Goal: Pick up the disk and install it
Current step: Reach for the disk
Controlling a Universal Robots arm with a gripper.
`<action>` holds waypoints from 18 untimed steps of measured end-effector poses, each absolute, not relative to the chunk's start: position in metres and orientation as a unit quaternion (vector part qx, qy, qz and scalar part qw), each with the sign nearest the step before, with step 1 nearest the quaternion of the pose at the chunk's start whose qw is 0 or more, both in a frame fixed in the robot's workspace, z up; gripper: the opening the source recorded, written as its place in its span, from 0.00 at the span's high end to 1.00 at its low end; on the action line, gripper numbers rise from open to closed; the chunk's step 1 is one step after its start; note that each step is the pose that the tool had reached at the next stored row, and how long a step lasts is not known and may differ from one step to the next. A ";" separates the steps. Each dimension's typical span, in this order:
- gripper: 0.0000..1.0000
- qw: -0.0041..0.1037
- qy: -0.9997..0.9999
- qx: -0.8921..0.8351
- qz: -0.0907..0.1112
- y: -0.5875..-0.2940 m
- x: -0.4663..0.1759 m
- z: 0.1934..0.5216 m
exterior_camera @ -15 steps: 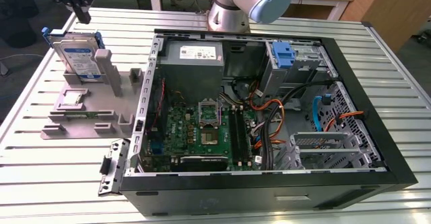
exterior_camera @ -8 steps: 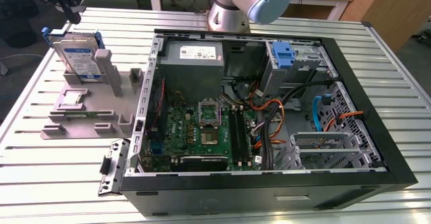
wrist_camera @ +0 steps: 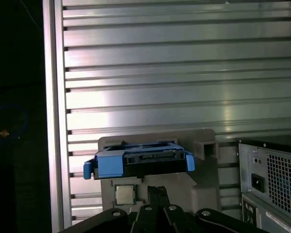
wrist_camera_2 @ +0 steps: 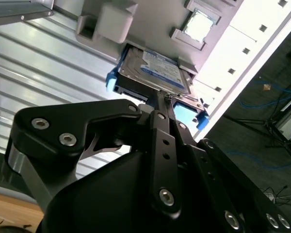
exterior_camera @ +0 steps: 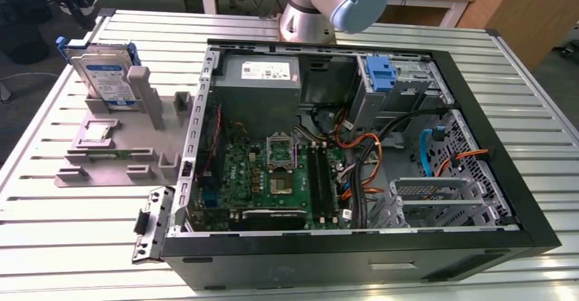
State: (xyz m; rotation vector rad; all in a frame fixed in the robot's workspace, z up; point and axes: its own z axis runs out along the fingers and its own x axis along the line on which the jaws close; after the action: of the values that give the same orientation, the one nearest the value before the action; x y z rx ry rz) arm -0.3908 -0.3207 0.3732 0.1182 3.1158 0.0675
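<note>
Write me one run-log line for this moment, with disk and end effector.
disk: upright in grey holder | end effector: shut, empty | installed: no

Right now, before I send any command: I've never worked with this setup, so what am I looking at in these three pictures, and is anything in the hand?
The machine is a single robot arm. The exterior view comes from a camera off the arm, looking down on a ribbed metal table. On the table sit an open computer case and, to the exterior view's left, a grey holder. The disk, a silver drive in a blue frame, stands upright in that holder. A small square chip lies in one of the holder's pockets. The two wrist views come from cameras riding on the arm, and both look past the black hand toward the disk. The hand's fingers are shut together and hold nothing, so the disk is not yet picked up.
</note>
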 end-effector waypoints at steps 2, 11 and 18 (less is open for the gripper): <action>0.89 0.011 0.999 0.038 0.022 -0.318 -0.395 0.373; 0.89 0.010 0.999 0.038 0.022 -0.311 -0.416 0.371; 0.89 0.010 0.999 0.038 0.022 -0.311 -0.417 0.371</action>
State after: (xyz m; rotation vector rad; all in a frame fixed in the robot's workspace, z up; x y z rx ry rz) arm -0.4170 -0.3114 0.3706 0.1184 3.1182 0.0674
